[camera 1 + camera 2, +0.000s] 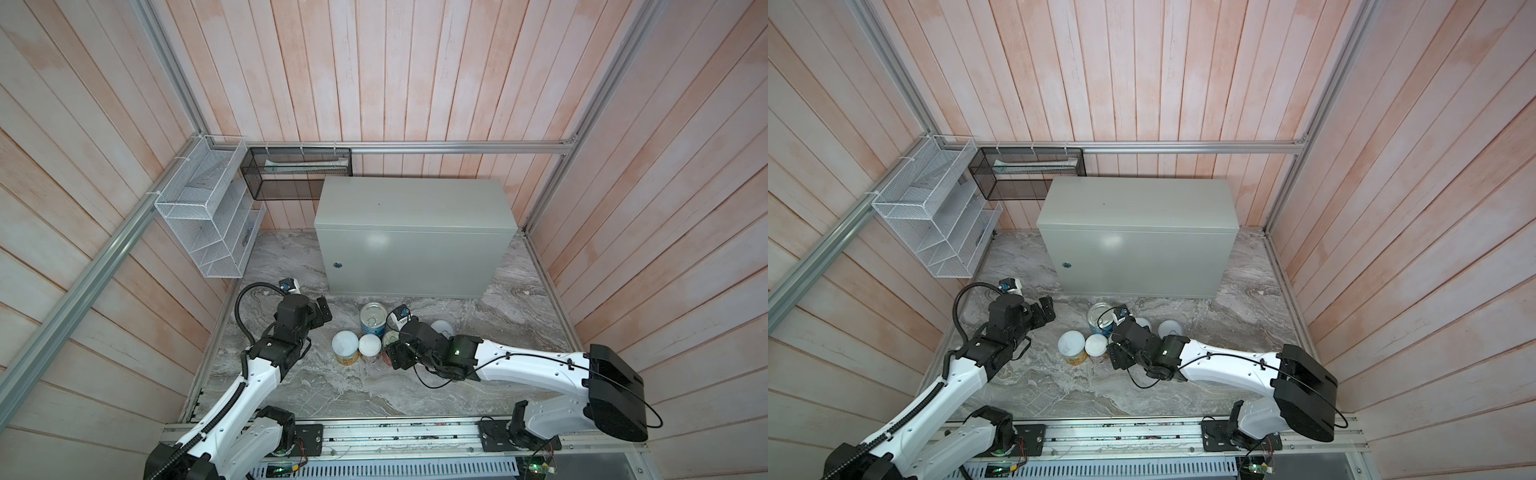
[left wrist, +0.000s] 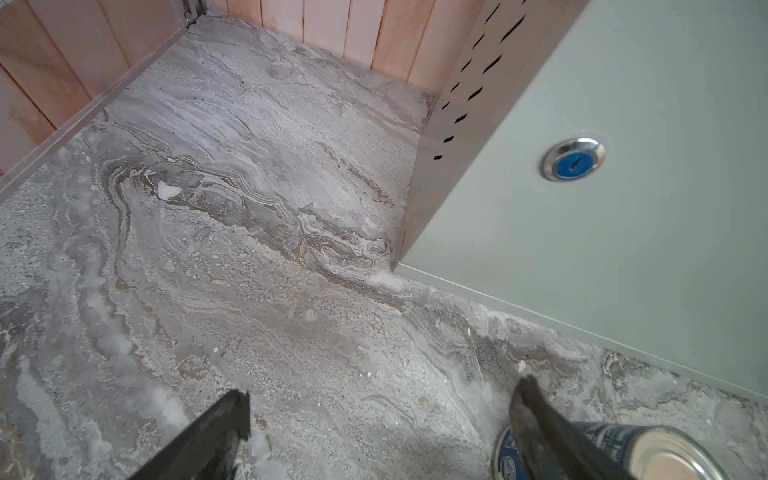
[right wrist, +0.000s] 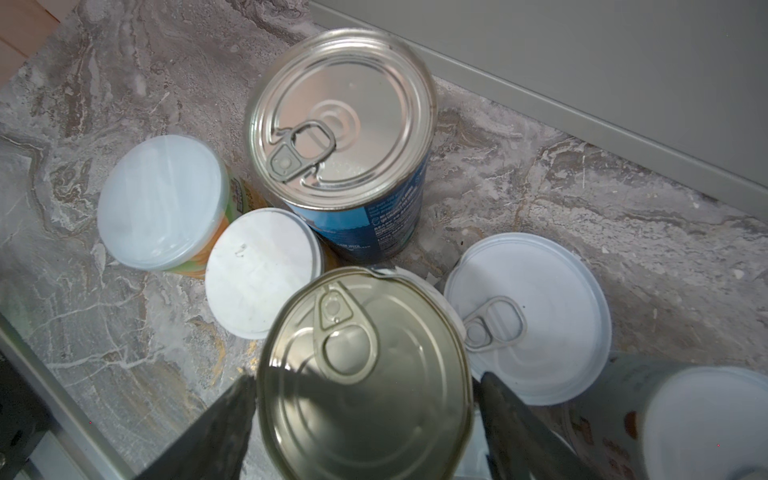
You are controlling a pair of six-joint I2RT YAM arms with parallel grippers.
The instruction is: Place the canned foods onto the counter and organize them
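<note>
My right gripper point(image 3: 368, 380) is shut on a tall metal-topped can point(image 3: 353, 415), one finger on each side of it; in a top view the gripper point(image 1: 392, 347) covers most of this can. Beside it on the marble stand the blue can point(image 3: 340, 116) point(image 1: 372, 318), two white-lidded colourful cans point(image 1: 345, 344) point(image 1: 369, 345), and short white pull-tab cans point(image 3: 536, 320) point(image 1: 1171, 328). The counter point(image 1: 411, 203) is the grey-green box behind them, and nothing stands on its top. My left gripper point(image 2: 383, 392) point(image 1: 324, 311) hangs open and holds nothing, left of the blue can point(image 2: 665, 453).
A white wire rack point(image 1: 212, 216) and a black mesh basket point(image 1: 299, 170) hang on the back-left walls. The counter's front carries a round lock point(image 2: 572, 160). Wooden walls close in the marble surface point(image 1: 353, 395) on three sides; a rail point(image 1: 395, 436) runs along the front.
</note>
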